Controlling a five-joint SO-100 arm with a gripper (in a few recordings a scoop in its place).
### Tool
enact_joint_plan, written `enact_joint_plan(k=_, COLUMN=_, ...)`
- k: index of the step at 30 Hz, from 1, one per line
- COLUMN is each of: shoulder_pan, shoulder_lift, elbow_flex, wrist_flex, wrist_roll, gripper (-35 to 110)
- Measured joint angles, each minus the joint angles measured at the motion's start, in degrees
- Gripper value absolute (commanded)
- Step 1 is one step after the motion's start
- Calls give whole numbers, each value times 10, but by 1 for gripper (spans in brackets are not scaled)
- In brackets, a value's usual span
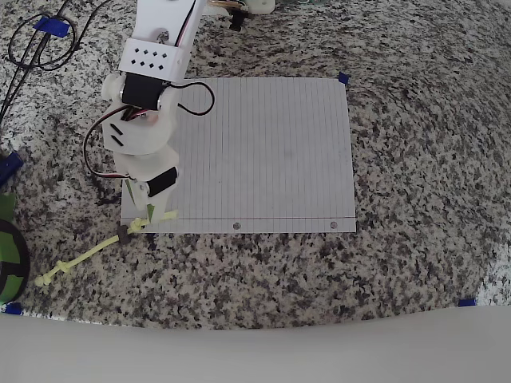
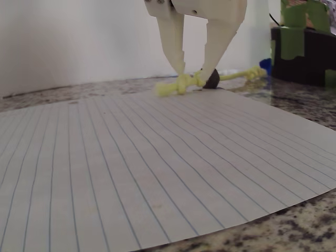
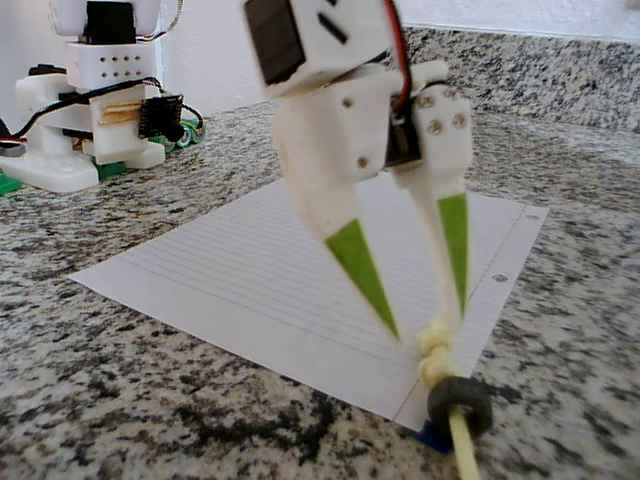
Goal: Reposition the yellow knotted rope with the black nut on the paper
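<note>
In the overhead view the rope (image 1: 88,254) trails left over the counter (image 1: 415,239). Its nut (image 1: 124,233) sits at the paper's (image 1: 263,152) corner. The gripper (image 1: 152,214) stands open, fingertips astride the rope's near knot, not clamped.

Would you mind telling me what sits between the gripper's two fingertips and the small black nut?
In the fixed view, only a knot of the thin yellow rope lies between the gripper and the black ring-shaped nut.

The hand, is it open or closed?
Open. In the fixed view the hand has its two fingers spread apart, tips down by the knotted end of the yellow rope, next to the black nut.
</note>
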Motion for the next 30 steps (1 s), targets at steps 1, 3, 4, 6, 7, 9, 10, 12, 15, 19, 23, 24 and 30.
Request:
enact_joint_plan(k=1, shoulder_pan=1, shoulder_lift=-1, elbow_flex=-1, wrist_flex=0, wrist_roll=-3, gripper=29)
enact_joint_plan(k=3, shoulder_pan=1, shoulder_lift=-2, elbow_flex=-1, wrist_flex=-1, wrist_roll=-2, gripper=30)
enact_joint_plan(k=4, shoulder_pan=1, shoulder_lift=-4, elbow_flex=-1, wrist_flex=-3, wrist_roll=-1, gripper=30)
enact_joint_plan(k=6, shoulder_pan=-1, shoulder_lift=-6, elbow_flex=-1, wrist_flex=-7, wrist_roll=1, gripper=30)
enact_joint_plan(k=7, shoulder_pan=-2, shoulder_lift=-9, elbow_flex=-1, wrist_flex=-7, wrist_roll=4, gripper=30)
enact_joint_plan(k=9, shoulder_pan=-4, shoulder_lift=-13, elbow_flex=-1, wrist_flex=-7, wrist_roll=4, gripper=31)
enact_joint_plan(k=10, shoulder_pan=-5, shoulder_lift=-14, elbow_flex=-1, wrist_flex=-7, wrist_roll=4, gripper=31)
enact_joint_plan(k=12, shoulder_pan=-11, shoulder_lift=-18, elbow_flex=-1, wrist_flex=-11, wrist_roll=4, gripper=31)
enact_joint_plan(k=15, shoulder_pan=-18, shoulder_lift=-24, elbow_flex=-1, wrist_flex=-11, wrist_roll=5, gripper=29)
enact_joint_plan(k=19, shoulder_pan=-16, shoulder_lift=-24, elbow_flex=-1, wrist_flex=-13, wrist_roll=5, gripper=26)
enact_joint_plan(k=23, shoulder_pan=-17, shoulder_lift=-27, elbow_flex=-1, wrist_flex=-21, wrist_roll=6, gripper=23)
enact_joint_plan(k=24, shoulder_pan=-17, shoulder_lift=-28, elbow_flex=-1, wrist_flex=-23, wrist_roll=4, gripper=17)
enact_joint_plan(k=30, shoulder_pan=-18, shoulder_lift=-32, elbow_flex=-2, wrist_flex=-23, wrist_roll=6, gripper=0)
